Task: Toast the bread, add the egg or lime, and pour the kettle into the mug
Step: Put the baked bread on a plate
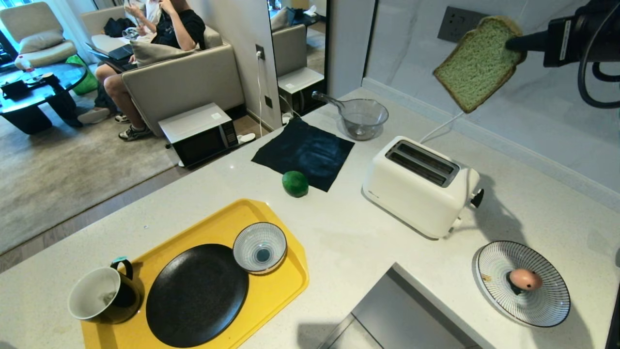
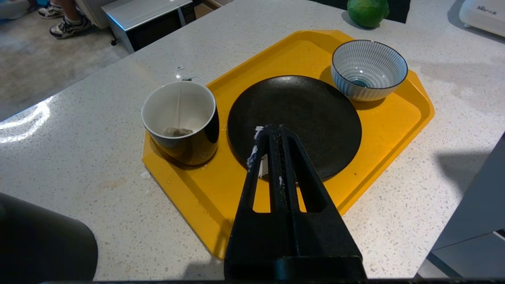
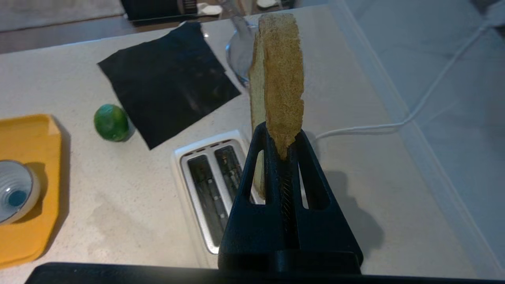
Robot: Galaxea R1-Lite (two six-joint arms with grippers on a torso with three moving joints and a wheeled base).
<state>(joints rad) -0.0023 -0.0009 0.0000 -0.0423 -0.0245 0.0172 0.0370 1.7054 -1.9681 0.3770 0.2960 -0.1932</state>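
Right gripper (image 1: 514,44) pinching the bread (image 1: 477,63) by its edge, high above the toaster (image 1: 420,184) — toasting step underway, I'd say. Next: line the slice up over a slot and lower it. Left gripper (image 2: 271,132), pressed together, idles over the tray (image 2: 394,118). Kettle only partly visible, likely the dark rounded body at the lower left of the left wrist view.

No text, brand or number could be read: only a small dark mark, too small to make out, stood on the white toaster (image 1: 420,186), low on its side and near a corner.
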